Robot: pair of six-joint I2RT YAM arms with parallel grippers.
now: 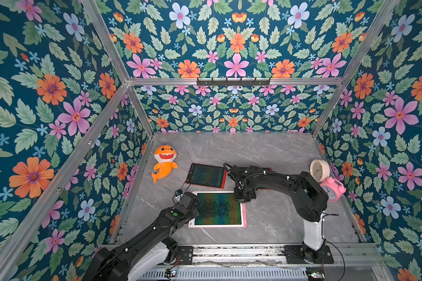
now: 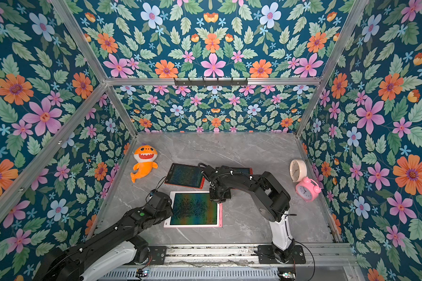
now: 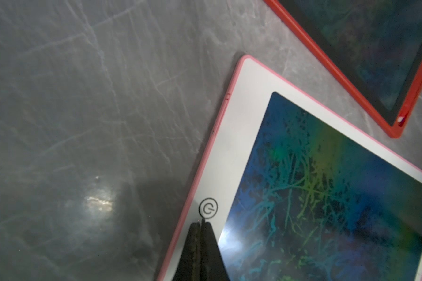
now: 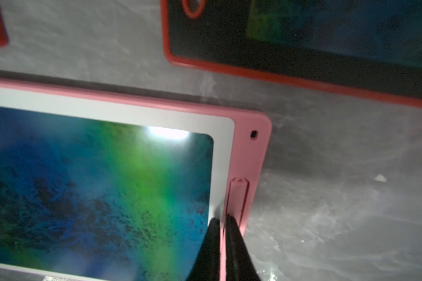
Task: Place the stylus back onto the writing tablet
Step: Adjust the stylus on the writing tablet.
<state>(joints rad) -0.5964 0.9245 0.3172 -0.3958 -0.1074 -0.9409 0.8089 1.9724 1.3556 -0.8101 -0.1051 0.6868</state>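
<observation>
The stylus (image 4: 238, 197) is a slim pink stick, the same pink as the frame, lying in the groove along the side rim of the writing tablet (image 4: 244, 150). Its rounded end points away from the right claw (image 4: 223, 223), and its near end runs under the fingertips. That claw's jaws are almost together; whether they pinch the stylus cannot be told.

The tablet has a white bezel and a screen scribbled in blue and green. A small hole sits in the corner ahead of the claw.

Beyond that corner is a narrow strip of grey marbled desk (image 1: 278, 214), then a red-framed tablet (image 4: 290, 77). Outward of the stylus edge the desk is bare.

The left claw (image 3: 201, 225) is closed, its tips over the opposite bezel just short of a printed circular button symbol (image 3: 208, 208).
</observation>
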